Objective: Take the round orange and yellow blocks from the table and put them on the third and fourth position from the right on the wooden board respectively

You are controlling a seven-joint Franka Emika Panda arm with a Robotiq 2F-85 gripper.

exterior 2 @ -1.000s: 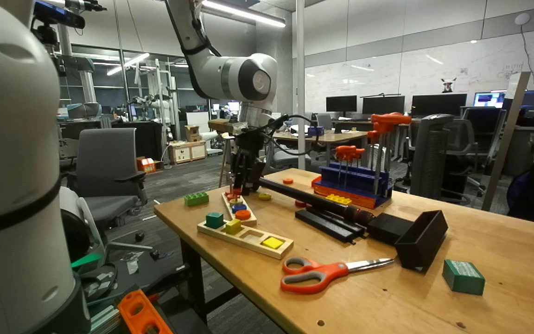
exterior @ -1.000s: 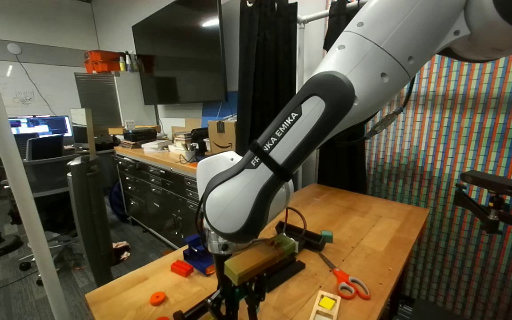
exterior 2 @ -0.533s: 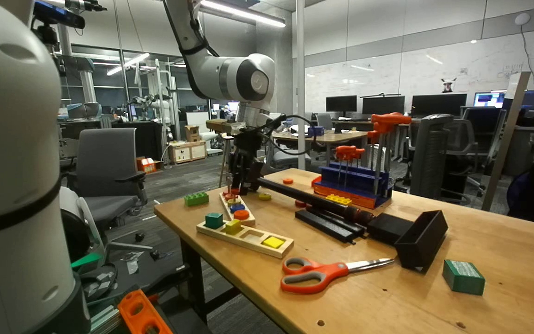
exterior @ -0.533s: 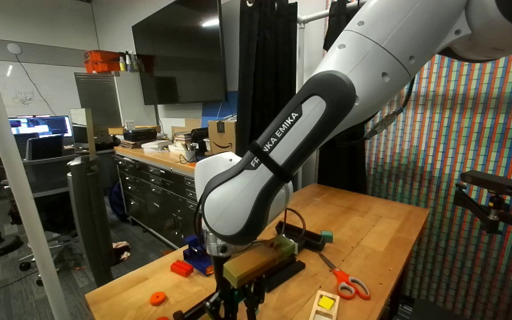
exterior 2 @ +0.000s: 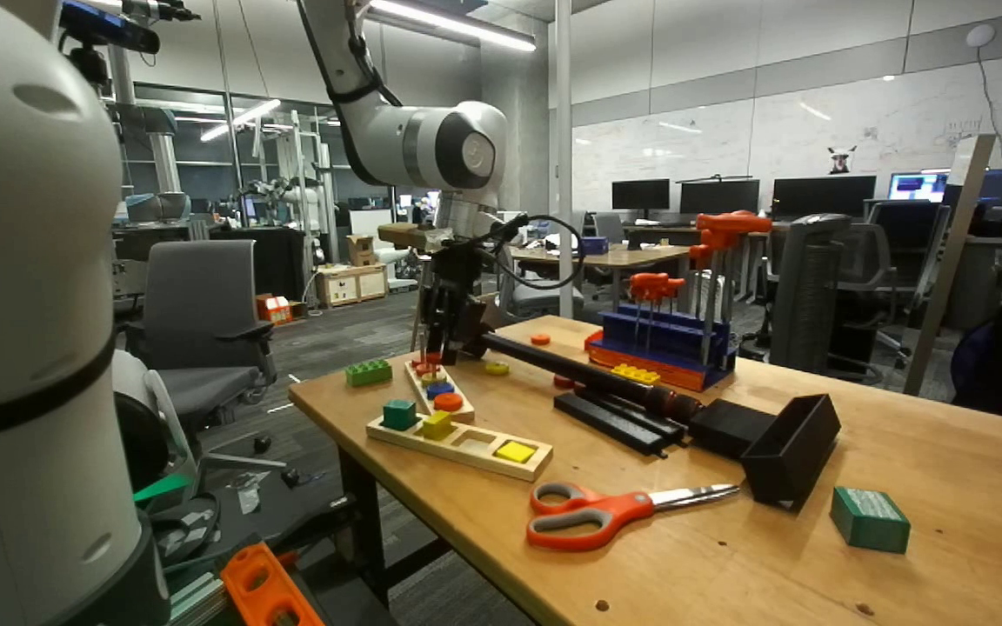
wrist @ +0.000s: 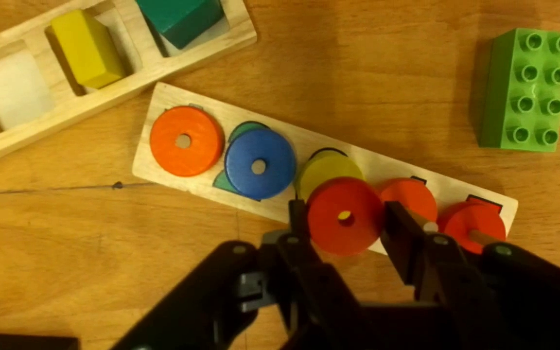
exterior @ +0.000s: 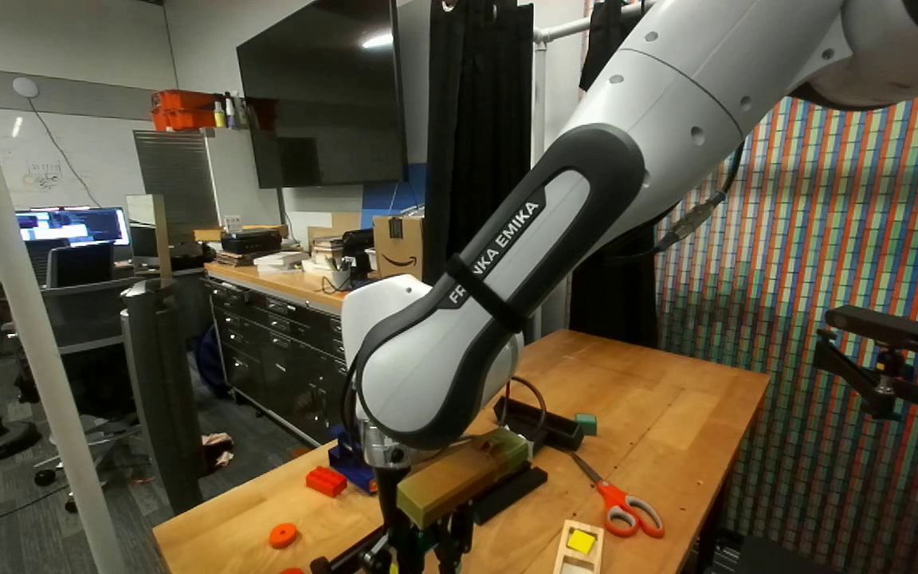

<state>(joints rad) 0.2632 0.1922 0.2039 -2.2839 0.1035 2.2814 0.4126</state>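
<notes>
Okay — pincer (wrist: pixel 345 214) is clamped on a red disc (wrist: pixel 342 198), jaws against its left and right sides. From the wrist view, that disc covers the near edge of the yellow disc (wrist: pixel 329 169), middle piece on the wooden board (wrist: pixel 376 168); can't tell if they touch. Board order there, left to right: orange disc (wrist: pixel 186 160), blue disc (wrist: pixel 263 183), yellow, orange-red disc (wrist: pixel 409 192), end red disc (wrist: pixel 469 218).

In an exterior view, more on the table (exterior 2: pixel 945 435): loose yellow disc (exterior 2: pixel 497 369) just right of the pincer, loose orange disc (exterior 2: pixel 540 340) beyond a black rod (exterior 2: pixel 588 375), loose red disc (exterior 2: pixel 562 382) partly hidden by the rod.

Block tray (wrist: pixel 93 103) just beside the board's left end, green block (wrist: pixel 183 19) and yellow block (wrist: pixel 85 46) in it — green brick (wrist: pixel 528 92) far right.
</notes>
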